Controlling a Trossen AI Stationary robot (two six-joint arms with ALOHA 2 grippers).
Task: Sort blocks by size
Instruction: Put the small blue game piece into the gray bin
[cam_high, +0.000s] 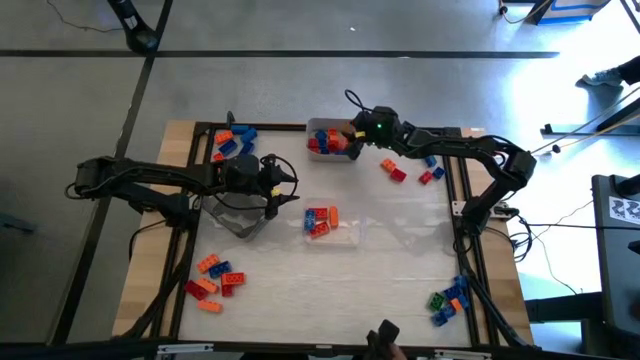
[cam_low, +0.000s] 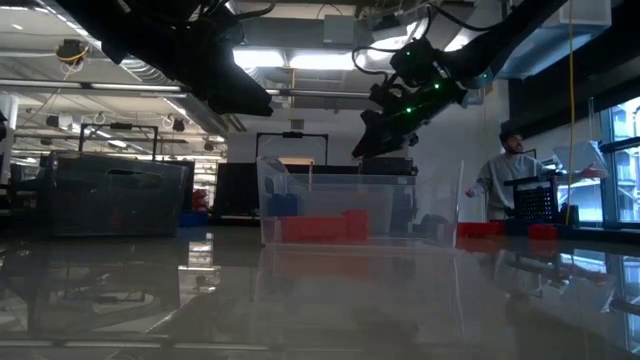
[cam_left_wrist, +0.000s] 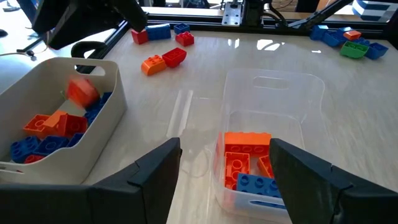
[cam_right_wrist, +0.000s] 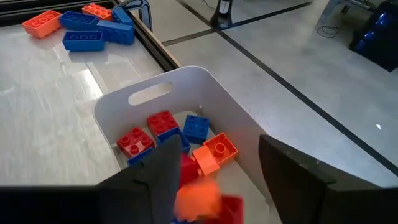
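A white bin (cam_high: 322, 127) at the table's far middle holds red, blue and orange blocks (cam_right_wrist: 163, 127). My right gripper (cam_right_wrist: 214, 180) hangs open just above it. A blurred orange block (cam_right_wrist: 198, 198) is in the air between and below its fingers, also seen in the left wrist view as an orange smear (cam_left_wrist: 81, 92) inside the bin. I cannot see either finger touching it. A clear tray (cam_left_wrist: 273, 81) in the table's middle holds orange and blue blocks (cam_left_wrist: 247, 155). My left gripper (cam_left_wrist: 227, 168) stands open beside that tray, on its left, above the table.
Loose blocks lie in heaps at the far left (cam_high: 232, 142), near left (cam_high: 215, 280), far right (cam_high: 410, 170) and near right (cam_high: 450, 298). A dark frame (cam_high: 190, 150) runs around the table. A person (cam_low: 510, 180) stands in the room beyond.
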